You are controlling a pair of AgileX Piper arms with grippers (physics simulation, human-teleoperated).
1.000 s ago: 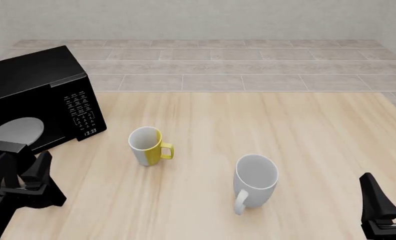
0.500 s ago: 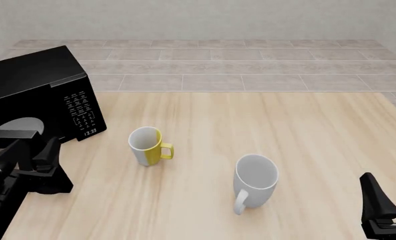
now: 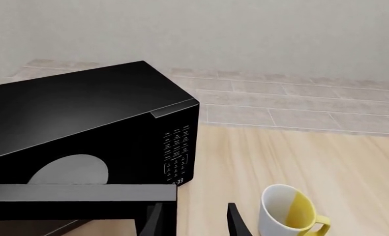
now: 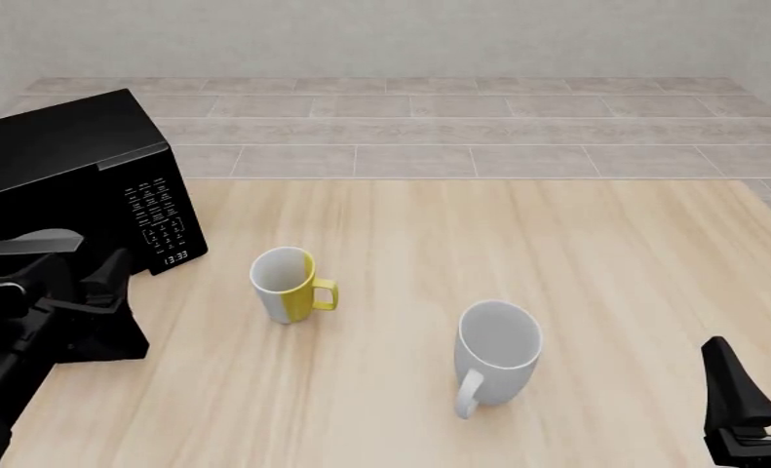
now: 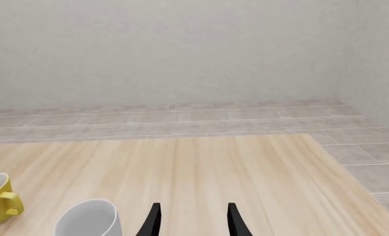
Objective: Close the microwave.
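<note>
The microwave is set at the table's far-left corner; its door is met by the left gripper, parted and empty, positioned for pushing.

On the light wooden table in front of me I see a white-and-yellow ceramic mug with a yellow handle standing upright, and nearer to me, to its right, a larger pale grey mug, also upright, the two well apart.
</note>
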